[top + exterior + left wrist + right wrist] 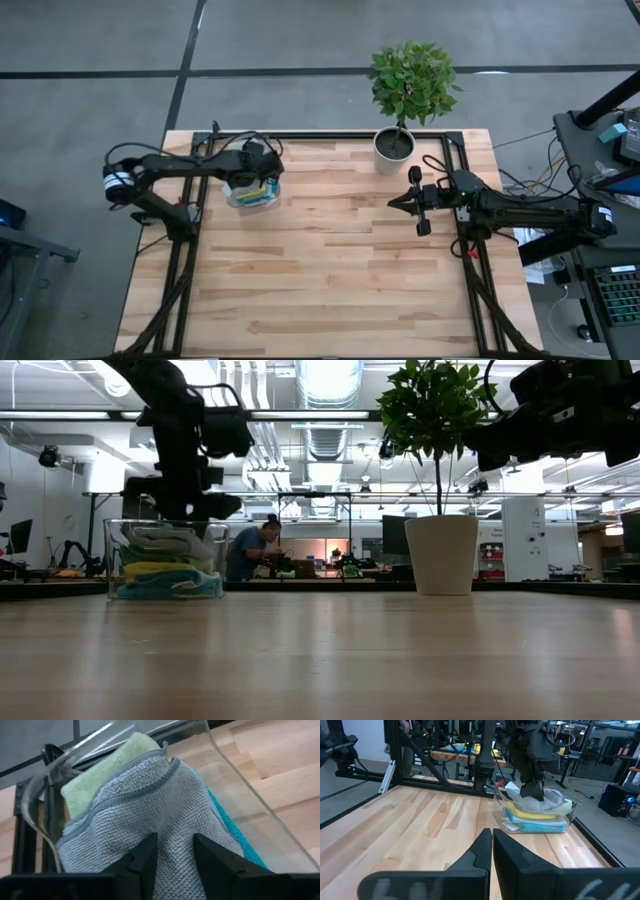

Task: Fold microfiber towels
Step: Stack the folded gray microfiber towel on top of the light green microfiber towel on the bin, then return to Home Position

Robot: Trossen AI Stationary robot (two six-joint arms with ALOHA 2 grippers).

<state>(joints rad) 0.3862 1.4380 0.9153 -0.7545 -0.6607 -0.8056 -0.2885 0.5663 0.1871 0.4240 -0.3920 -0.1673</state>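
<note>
A clear plastic bin (250, 192) stands at the table's far left and holds a pile of microfiber towels. The grey towel (150, 800) lies on top, an olive green one (100, 775) lies beside and under it, and yellow (535, 812) and teal (540, 825) ones lie lower down. My left gripper (175, 851) reaches down into the bin and is closing on the grey towel. My right gripper (392, 203) hangs shut above the table's right side, holding nothing. My left gripper is still closing its two fingers over the grey towel's top surface (175, 837). The fingers slant down into the bin from above. The towel still lies on the pile, and I cannot tell whether they will hold one layer or several.
A white pot (394, 145) with a leafy plant stands at the far edge, right of centre. Bare wooden tabletop (330, 270) spreads across the middle and near side. A black frame runs along the table's left, right and far edges.
</note>
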